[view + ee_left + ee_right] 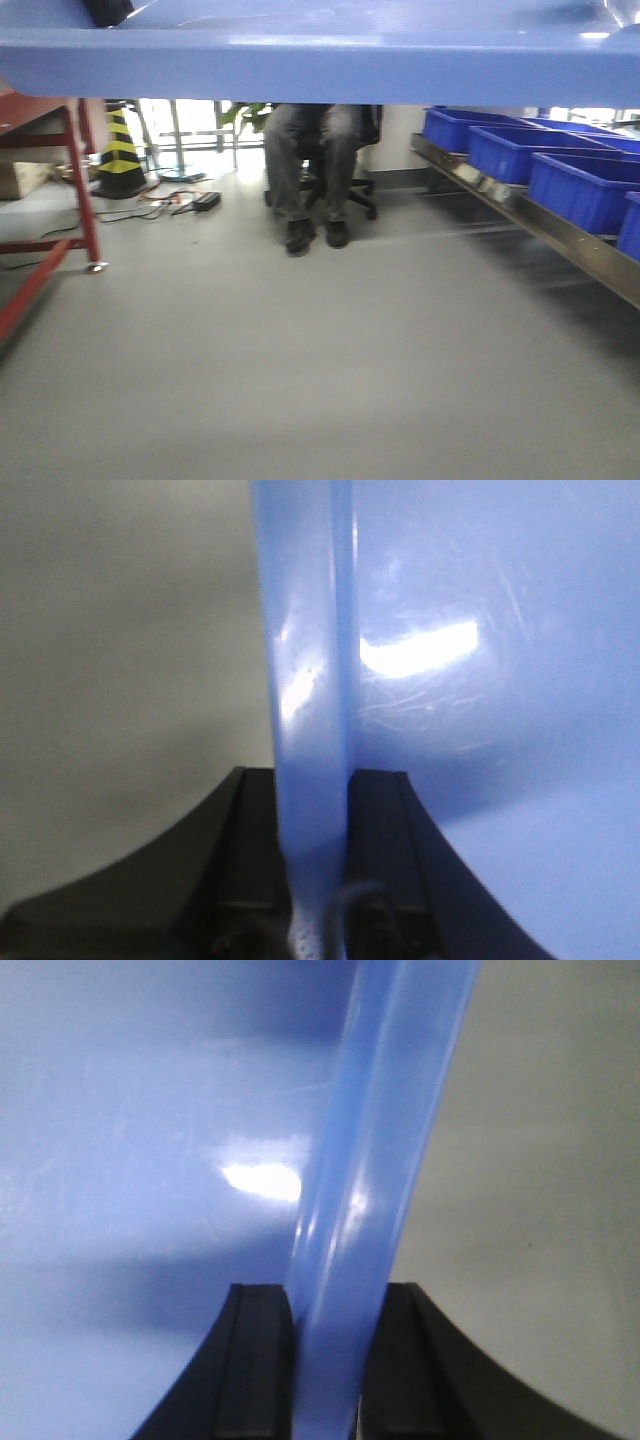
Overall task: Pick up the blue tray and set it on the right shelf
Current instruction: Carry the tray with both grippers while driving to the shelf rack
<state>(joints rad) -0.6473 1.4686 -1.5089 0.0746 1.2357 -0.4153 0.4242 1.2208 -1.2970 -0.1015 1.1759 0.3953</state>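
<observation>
Glossy, scuffed periwinkle blue tray, flared rim

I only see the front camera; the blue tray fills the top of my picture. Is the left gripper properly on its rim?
Observer: Yes. The left wrist view shows the left gripper with one black finger on each side of the rim of the blue tray, closed against it.
Operator: And the right one?
Observer: The right gripper clamps the rim the same way, a finger on each side.
Operator: Anything on the tray there?
Observer: The tray face beside each gripper is bare, showing only glare.
</observation>
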